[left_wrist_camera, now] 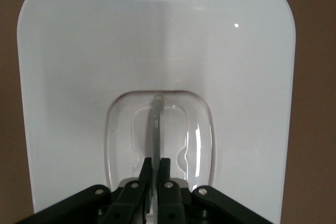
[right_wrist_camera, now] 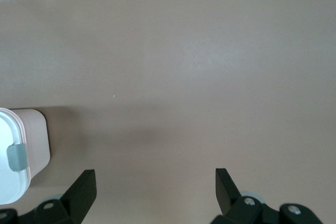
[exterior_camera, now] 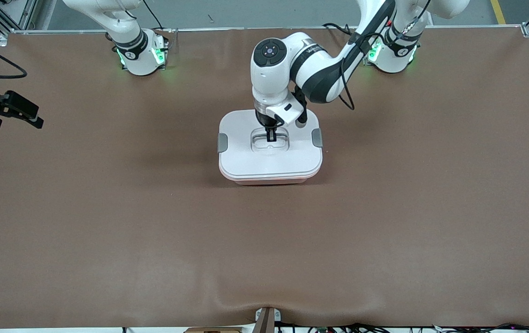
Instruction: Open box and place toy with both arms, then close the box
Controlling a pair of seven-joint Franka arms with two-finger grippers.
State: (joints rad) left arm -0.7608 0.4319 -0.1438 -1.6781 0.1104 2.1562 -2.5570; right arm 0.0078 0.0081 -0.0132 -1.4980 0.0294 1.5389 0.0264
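Note:
The box stands mid-table with its white lid on; a pink rim shows under the lid. Grey clips sit at both ends. My left gripper is down in the lid's recessed centre. In the left wrist view it is shut on the thin grey handle over the white lid. My right gripper is open and empty, up over bare table toward the right arm's end. The right wrist view shows the box's corner. The toy is out of view.
The brown table mat spreads around the box on all sides. The arm bases stand along the table's edge farthest from the front camera. A small mount sits at the edge nearest the front camera.

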